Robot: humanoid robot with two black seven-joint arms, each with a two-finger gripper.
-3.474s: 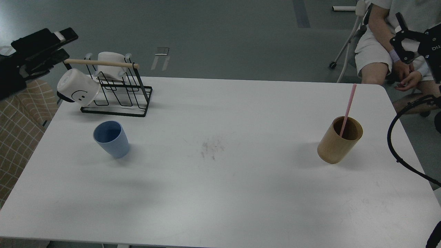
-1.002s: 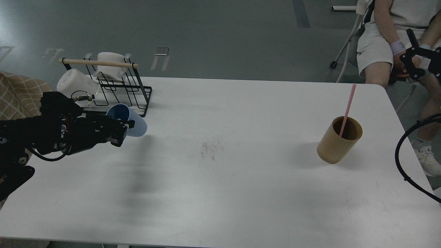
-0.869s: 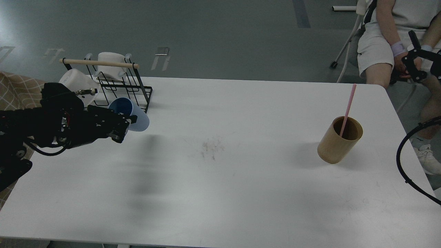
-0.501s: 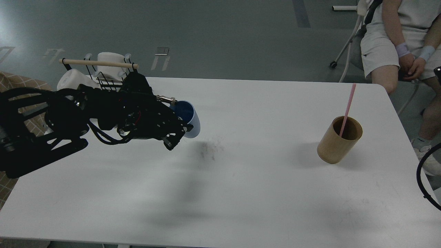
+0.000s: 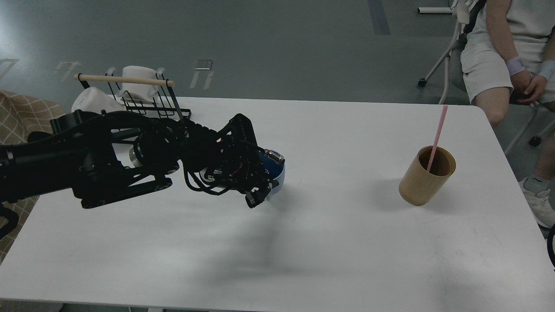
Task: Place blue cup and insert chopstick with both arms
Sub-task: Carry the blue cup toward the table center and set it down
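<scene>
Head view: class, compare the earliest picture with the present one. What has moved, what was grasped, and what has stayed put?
The left gripper came in from the left edge, took hold of the blue cup near the wire rack and carried it right to the table's middle. The right arm left the view. The chopstick stays in the wooden holder.

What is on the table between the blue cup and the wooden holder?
Nothing: in the head view, only bare white table separates the blue cup, held in the left hand, from the wooden holder.
</scene>
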